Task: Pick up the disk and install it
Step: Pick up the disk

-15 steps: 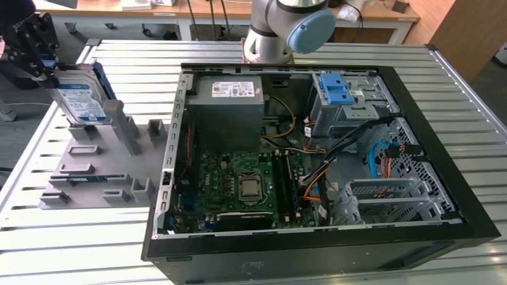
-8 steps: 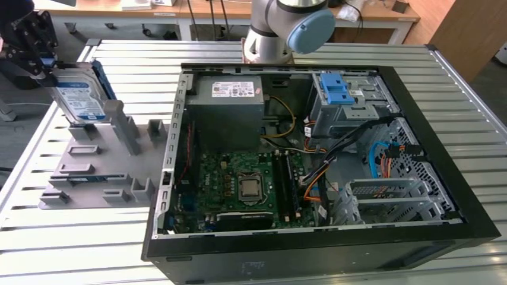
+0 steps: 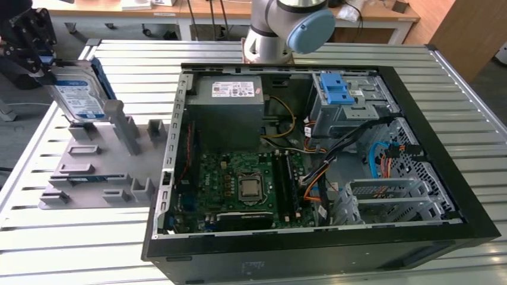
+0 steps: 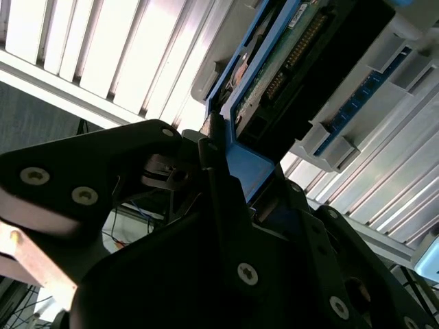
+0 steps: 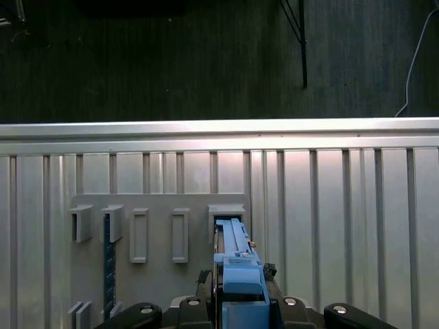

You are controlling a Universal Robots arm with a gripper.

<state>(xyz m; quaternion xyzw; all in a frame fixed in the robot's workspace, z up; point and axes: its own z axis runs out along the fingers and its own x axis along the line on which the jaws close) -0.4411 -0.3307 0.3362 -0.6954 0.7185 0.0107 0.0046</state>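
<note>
The disk (image 3: 79, 95) stands upright on edge at the exterior view's far left, silver with a blue-and-white label and a blue bracket. My gripper (image 3: 47, 62) is shut on its top edge. The disk's lower edge is at a slot of the grey holder (image 3: 103, 172); whether it still sits in that slot I cannot tell. In the first wrist view the bracket's blue edge (image 5: 236, 264) runs from my gripper (image 5: 240, 305) down to the holder (image 5: 158, 205). The second wrist view shows the disk's green circuit board (image 4: 288, 62) and my black fingers (image 4: 219, 205) clamping the blue bracket (image 4: 247, 168).
An open computer case (image 3: 412, 119) lies on the slatted metal table (image 3: 467, 83) to the exterior view's right of the holder, with a drive cage bearing light-blue latches (image 3: 336, 89) and a grey power supply (image 3: 230, 113). The arm's base (image 3: 285, 29) stands behind it. The table edge (image 5: 219, 130) borders dark floor.
</note>
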